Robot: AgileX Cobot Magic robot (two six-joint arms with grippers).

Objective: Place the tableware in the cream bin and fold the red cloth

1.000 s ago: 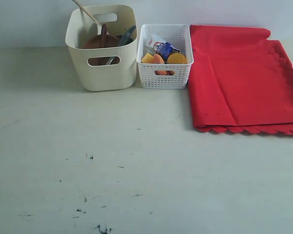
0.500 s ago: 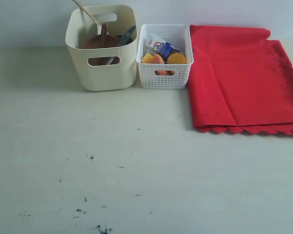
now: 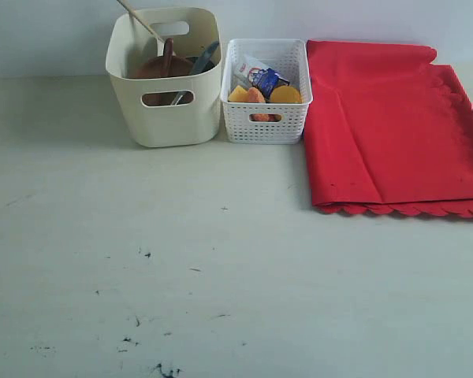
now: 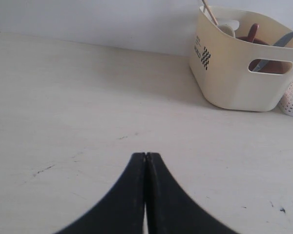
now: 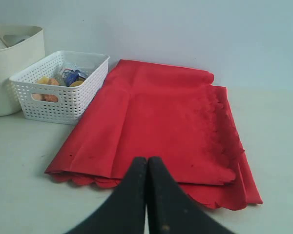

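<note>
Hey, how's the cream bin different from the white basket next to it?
The cream bin is taller with smooth solid walls; the white basket is lower with lattice walls. The bin holds tableware, the basket food. Both stand upright, side by side, with handle cutouts.

The left gripper (image 4: 145, 157) was seen as a pair of matte black fingers (image 4: 122, 200). They were broad at the base and tapered in smooth inward curves to narrow, blunt tips, and a thin pale seam was traced between their flat inner faces. The right gripper (image 5: 147, 160) was shown in the same black and the same flared, horn-like outline, its fingers (image 5: 168, 204) being divided by a fine dark line. On both, the surfaces were seen to be plain and smooth, with a faint dull sheen caught along the outer curves.
</note>
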